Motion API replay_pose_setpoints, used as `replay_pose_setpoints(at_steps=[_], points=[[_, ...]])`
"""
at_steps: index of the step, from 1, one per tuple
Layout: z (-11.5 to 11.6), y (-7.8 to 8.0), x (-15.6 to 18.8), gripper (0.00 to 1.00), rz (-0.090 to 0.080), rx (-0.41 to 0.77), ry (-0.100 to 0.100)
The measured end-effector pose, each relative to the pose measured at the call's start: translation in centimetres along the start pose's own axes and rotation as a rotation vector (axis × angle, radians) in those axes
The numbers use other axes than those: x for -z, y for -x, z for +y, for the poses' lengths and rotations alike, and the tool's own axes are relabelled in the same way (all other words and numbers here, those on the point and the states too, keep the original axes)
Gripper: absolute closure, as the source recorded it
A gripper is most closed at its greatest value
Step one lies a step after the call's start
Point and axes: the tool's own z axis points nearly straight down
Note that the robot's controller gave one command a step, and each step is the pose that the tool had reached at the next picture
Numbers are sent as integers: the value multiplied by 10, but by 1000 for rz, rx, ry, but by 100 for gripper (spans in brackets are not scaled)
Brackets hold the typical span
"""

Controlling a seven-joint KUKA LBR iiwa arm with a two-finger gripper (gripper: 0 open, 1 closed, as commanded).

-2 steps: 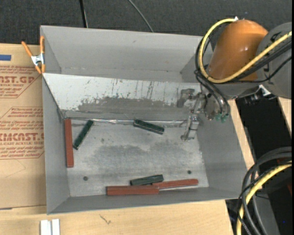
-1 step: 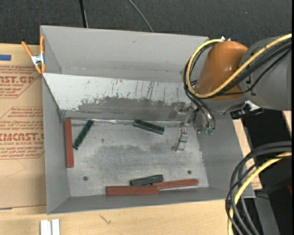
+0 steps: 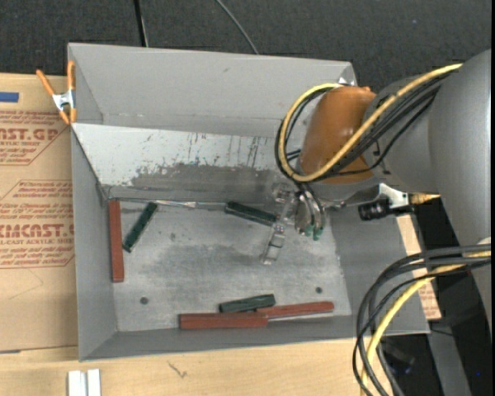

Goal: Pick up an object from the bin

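Dark green flat bar, plastic by its look (image 3: 249, 213), lies on the floor of the grey metal bin (image 3: 206, 89) near the back wall. Its right end is just beside the gripper (image 3: 290, 231), which sits low over the floor. Whether the claw is wide or closed I cannot tell. Nothing looks lifted, so I judge that the grasp and the raise are both left to do.

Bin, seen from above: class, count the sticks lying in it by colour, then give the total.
Red-brown sticks: 3
Dark green sticks: 3
Total: 6
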Motion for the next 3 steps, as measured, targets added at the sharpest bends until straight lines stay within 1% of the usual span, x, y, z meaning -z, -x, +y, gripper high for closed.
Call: replay_pose_setpoints(at_steps=[1, 2, 3], points=[[28, -6, -7, 0, 1, -25, 0], [37, -2, -17, 0, -2, 4, 1], [86, -13, 0, 100, -1, -66, 0]])
